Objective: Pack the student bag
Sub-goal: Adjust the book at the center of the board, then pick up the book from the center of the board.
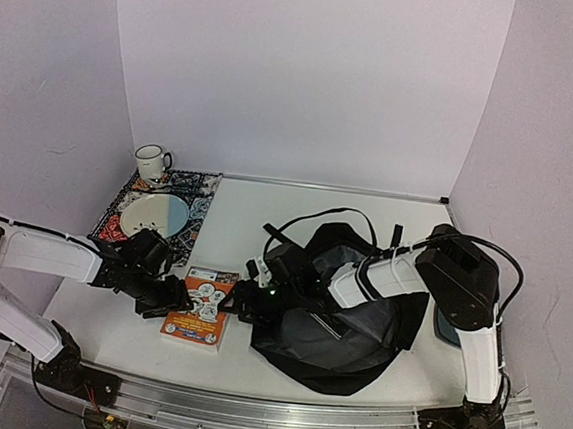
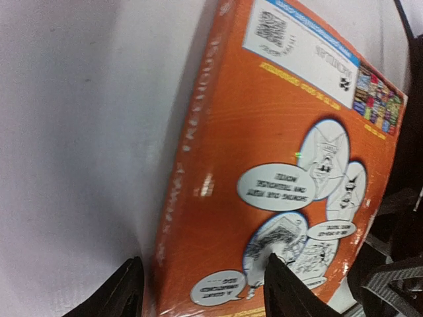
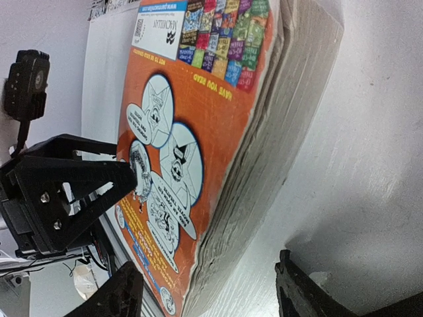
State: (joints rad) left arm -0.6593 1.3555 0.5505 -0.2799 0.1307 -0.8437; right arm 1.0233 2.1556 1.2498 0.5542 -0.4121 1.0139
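An orange paperback book lies flat on the white table, left of the student bag, a black backpack slumped open with grey lining showing. My left gripper is at the book's left edge; in the left wrist view the gripper stands open astride the spine, one finger over the cover and one beside it above the table. My right gripper is at the opposite edge. In the right wrist view the gripper is open astride the page edge of the book, with gaps on both sides.
A white mug and a plate sit on a patterned mat at the back left. A dark-teal pad peeks out behind the right arm. A metal rail runs along the near edge.
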